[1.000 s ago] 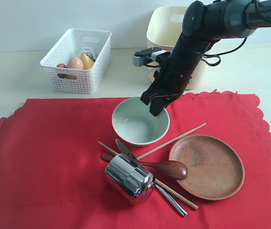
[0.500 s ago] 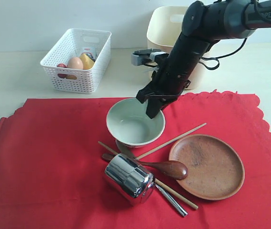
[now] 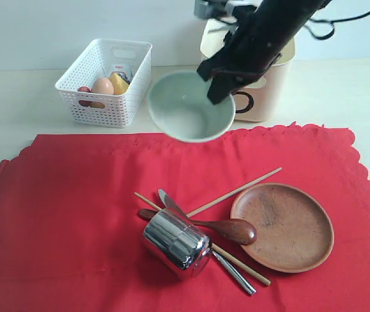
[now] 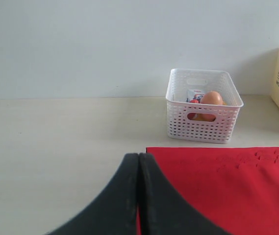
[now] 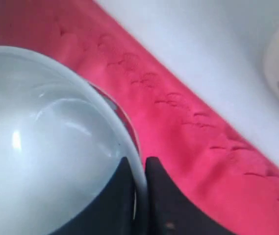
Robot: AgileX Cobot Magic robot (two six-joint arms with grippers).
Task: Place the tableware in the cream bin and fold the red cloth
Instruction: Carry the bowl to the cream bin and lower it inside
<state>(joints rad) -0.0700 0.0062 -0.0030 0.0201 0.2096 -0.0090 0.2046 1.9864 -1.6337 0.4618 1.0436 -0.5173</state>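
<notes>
Exterior view | right arm [image 3: 272, 26] slants down | pincer [image 3: 217, 96] clamped on tilted, airborne bowl [image 3: 183, 107]

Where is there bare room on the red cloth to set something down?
The left half of the cloth, from its edge to the cup, is bare; so is the far strip behind the chopsticks. Crowded: cup, spoon, knife, chopsticks, plate cluster near right.

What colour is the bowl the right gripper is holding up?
Pale green, plain inside; the bowl shows best in the exterior view.
</notes>
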